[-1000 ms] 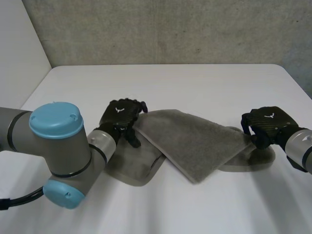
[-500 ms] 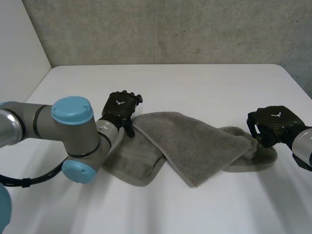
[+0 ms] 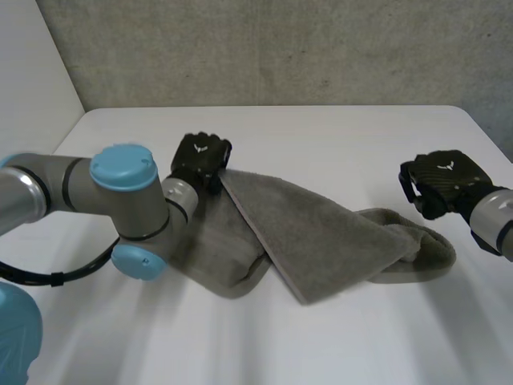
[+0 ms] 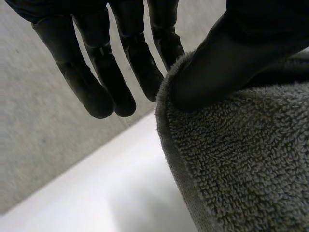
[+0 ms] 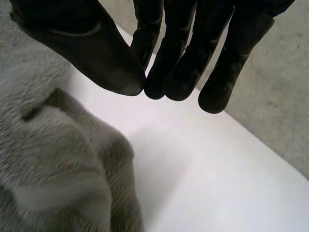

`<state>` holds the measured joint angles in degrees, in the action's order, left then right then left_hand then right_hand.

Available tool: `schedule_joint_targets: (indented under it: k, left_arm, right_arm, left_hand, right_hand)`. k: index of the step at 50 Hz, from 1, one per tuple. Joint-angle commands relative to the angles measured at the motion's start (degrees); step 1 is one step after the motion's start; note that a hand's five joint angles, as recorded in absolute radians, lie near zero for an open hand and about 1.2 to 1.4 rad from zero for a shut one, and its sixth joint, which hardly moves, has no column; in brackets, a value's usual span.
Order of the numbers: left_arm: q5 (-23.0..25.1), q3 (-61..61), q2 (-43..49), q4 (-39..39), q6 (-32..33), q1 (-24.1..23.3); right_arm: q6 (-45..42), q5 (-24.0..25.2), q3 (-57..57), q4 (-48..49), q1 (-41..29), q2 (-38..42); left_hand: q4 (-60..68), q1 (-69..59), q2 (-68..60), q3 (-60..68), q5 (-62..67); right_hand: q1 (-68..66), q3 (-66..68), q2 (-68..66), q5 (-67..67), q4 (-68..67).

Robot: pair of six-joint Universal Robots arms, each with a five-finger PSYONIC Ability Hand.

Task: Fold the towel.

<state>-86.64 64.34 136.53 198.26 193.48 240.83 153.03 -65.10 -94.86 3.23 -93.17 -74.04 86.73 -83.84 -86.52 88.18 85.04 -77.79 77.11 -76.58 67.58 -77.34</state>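
The grey towel lies folded at a slant across the middle of the white bench. The left hand is at its far left corner, thumb on the edge, apparently pinching it against straight fingers. The right hand, closed and holding nothing, hovers beside the towel's right end. Each hand's back bears a small white emblem.

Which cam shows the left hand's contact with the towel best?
Left wrist view: the thumb of the left hand pinches the edge of the towel against a finger, close up. Head view shows that hand's back at the towel's far corner, hiding the contact. Right wrist view shows the towel's other end below the right hand.
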Motion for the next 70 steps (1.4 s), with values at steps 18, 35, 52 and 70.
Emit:
schedule_joint_targets:
  k: [18, 35, 52, 70]
  left_arm:
    - [-0.2, 11.1, -12.0, 3.4, 0.2, 0.2]
    - [-0.4, 15.6, -11.8, 6.7, 0.2, 1.8]
    - [-0.5, 15.6, -11.9, 6.8, 0.1, 2.0]
    - [-0.5, 15.6, -25.5, 5.8, -0.7, 3.2]
  right_arm:
    - [8.1, -0.6, -3.8, -2.7, -13.4, -0.1]
    - [8.7, -3.4, -2.8, 5.6, -24.7, 10.0]
    - [7.5, -11.7, 4.8, 5.8, -26.9, 17.7]
    - [8.5, -7.5, 15.7, -8.8, -16.7, -9.4]
  left_hand:
    - [-6.7, 3.8, 6.5, -8.2, -15.0]
    - [-6.7, 3.8, 6.5, -8.2, -15.0]
    - [-6.7, 3.8, 6.5, -8.2, -15.0]
    - [-6.7, 3.8, 6.5, -8.2, -15.0]
  right_hand:
    - [54.4, -53.7, 53.2, -54.2, 54.0]
    - [53.9, -53.2, 52.7, -53.7, 53.5]
    - [-2.2, 2.9, -3.4, 2.4, -2.7]
    - [-2.2, 2.9, -3.4, 2.4, -2.7]
